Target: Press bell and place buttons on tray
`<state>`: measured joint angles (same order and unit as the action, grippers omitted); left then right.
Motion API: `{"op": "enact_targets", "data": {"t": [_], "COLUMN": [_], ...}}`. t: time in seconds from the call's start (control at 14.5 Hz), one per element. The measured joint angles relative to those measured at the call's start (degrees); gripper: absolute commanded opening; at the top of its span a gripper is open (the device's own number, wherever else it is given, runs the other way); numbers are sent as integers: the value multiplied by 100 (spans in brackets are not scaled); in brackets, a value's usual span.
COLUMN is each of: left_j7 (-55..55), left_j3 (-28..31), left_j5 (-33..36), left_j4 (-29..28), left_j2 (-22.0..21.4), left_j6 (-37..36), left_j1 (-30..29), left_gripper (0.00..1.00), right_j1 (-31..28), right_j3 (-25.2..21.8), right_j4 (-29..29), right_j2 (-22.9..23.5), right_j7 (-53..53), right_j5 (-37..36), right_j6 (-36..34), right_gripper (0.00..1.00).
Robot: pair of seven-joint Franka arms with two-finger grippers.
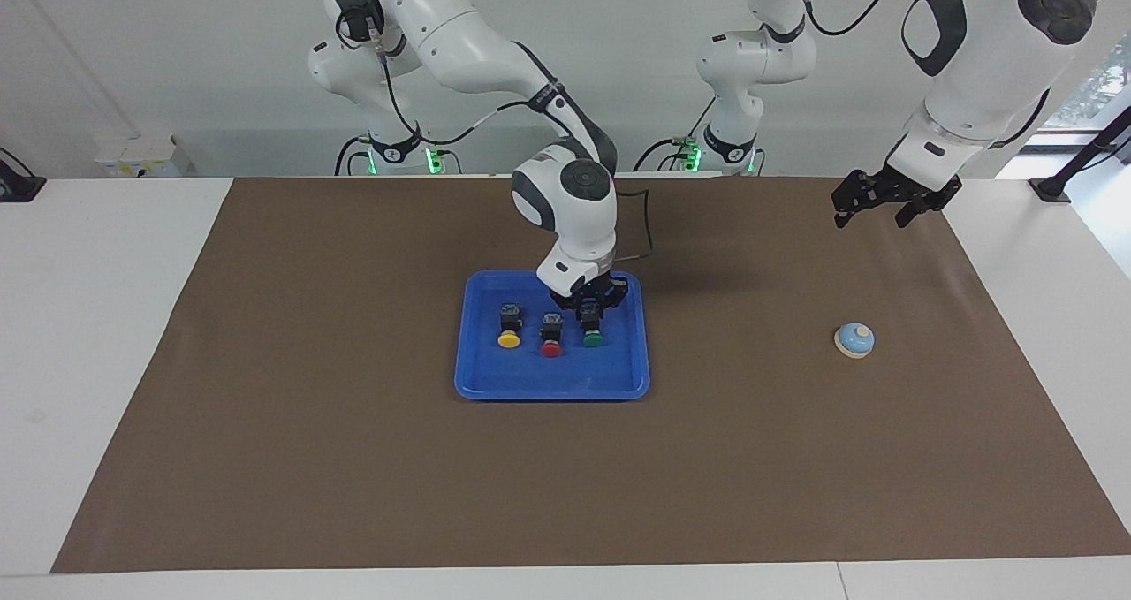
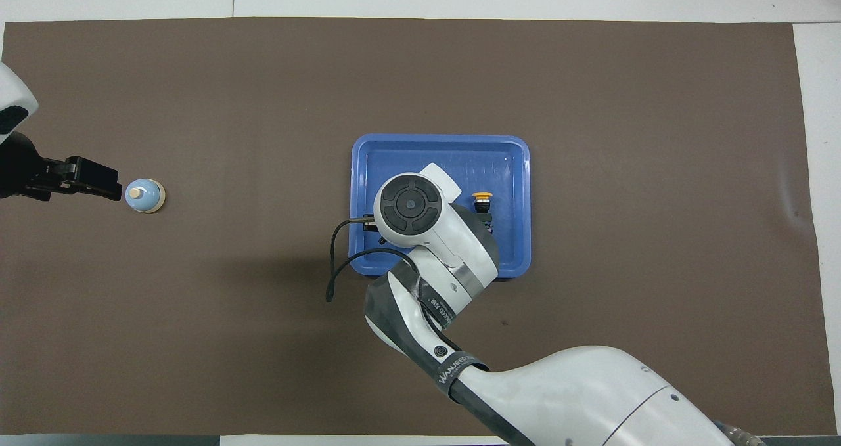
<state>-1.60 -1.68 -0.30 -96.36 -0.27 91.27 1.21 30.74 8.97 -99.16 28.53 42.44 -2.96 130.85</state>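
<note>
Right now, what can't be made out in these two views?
- Overhead view: red and green buttons hidden under the right arm; only the yellow button shows on the tray.
- Overhead view: right tool hidden by its own wrist.
- Overhead view: left arm cut off by the edge.

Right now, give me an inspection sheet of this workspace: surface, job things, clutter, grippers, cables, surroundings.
Surface: brown mat covering a white table.
Job's things: yellow button, red button and green button in a row on the blue tray; bell on the mat toward the left arm's end.
Clutter: nothing seen.
Grippers: right gripper shut on the green button, low over the tray; left gripper open, waiting in the air.
Cables: black cable looping off the right arm's wrist.
Surroundings: white wall.
</note>
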Motion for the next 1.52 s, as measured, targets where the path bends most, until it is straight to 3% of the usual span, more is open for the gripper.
{"op": "enact_targets", "data": {"t": [0.34, 0.62, 0.9, 1.52], "left_j7": [0, 0, 0, 0], "left_j3": [0, 0, 0, 9], "left_j5": [0, 0, 0, 0], "left_j4": [0, 0, 0, 0], "left_j2": [0, 0, 0, 0], "left_j6": [0, 0, 0, -10], "left_j1": [0, 0, 0, 0], "left_gripper": [100, 100, 100, 100], "right_j1": [-81, -872, -1857, -3403], "right_j3": [-60, -91, -103, -115], "right_j4": [254, 448, 448, 456], "right_j2": [-178, -832, -1422, -2064], "right_j7": [300, 185, -967, -3917], "right_j5": [1, 1, 186, 252], "right_j6": [-606, -1281, -1844, -2931], "right_gripper": [100, 100, 100, 100]}}
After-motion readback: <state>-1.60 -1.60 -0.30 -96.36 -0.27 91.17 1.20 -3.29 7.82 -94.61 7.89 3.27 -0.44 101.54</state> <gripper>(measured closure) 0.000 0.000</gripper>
